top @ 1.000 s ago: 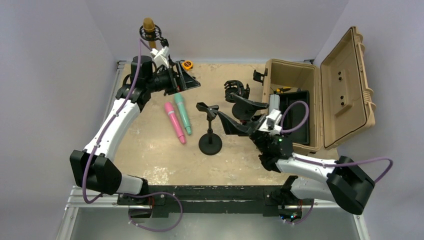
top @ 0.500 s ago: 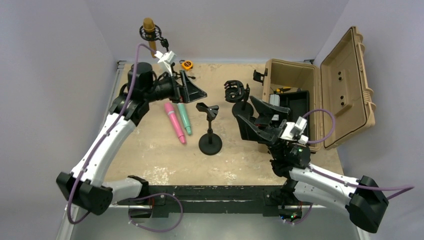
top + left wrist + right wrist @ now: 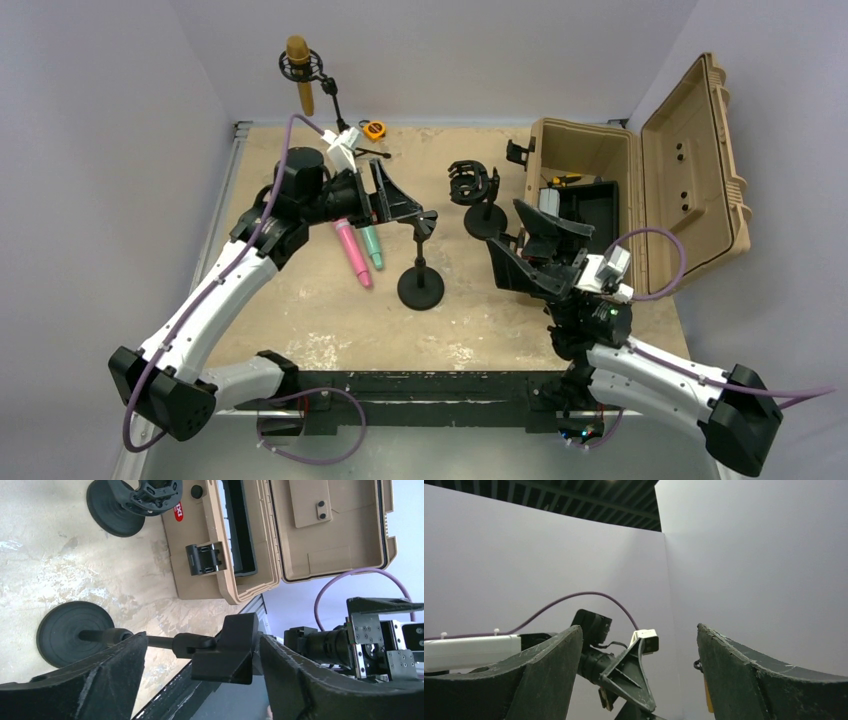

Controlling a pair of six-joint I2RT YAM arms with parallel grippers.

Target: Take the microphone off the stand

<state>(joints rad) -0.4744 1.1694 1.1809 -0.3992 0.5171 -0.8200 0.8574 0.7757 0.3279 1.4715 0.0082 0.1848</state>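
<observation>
Two white-and-black robot arms reach out from the near edge of a sand-coloured table (image 3: pixel 310 320). Nearest, on the right, the right claw (image 3: pixel 501 224) hangs in the air with its fingers wide apart, holding nothing and aimed leftwards toward the other arm. Just beyond, mid-table, is a short black stand with a round base (image 3: pixel 420 287) topped by an empty black clip (image 3: pixel 225 647). The left claw (image 3: pixel 405 205) is spread open around that clip, one finger on each side, apparently not touching it. To the left, a pink microphone (image 3: pixel 350 255) and a teal microphone (image 3: pixel 372 248) lie side by side on the table. Farther back stands a second black stand with a ring-shaped shock mount (image 3: pixel 472 182), seemingly empty, and to the right an open tan plastic case (image 3: pixel 585 125). At the far left corner the gold microphone (image 3: pixel 297 48) sits head up in the ring of a tall thin black stand (image 3: pixel 333 100), well apart from both claws. To my eye the removal has not begun, and the only mounted microphone is that gold one. The next move calls for the left arm to close on the empty mid-table clip without tipping its stand.
</observation>
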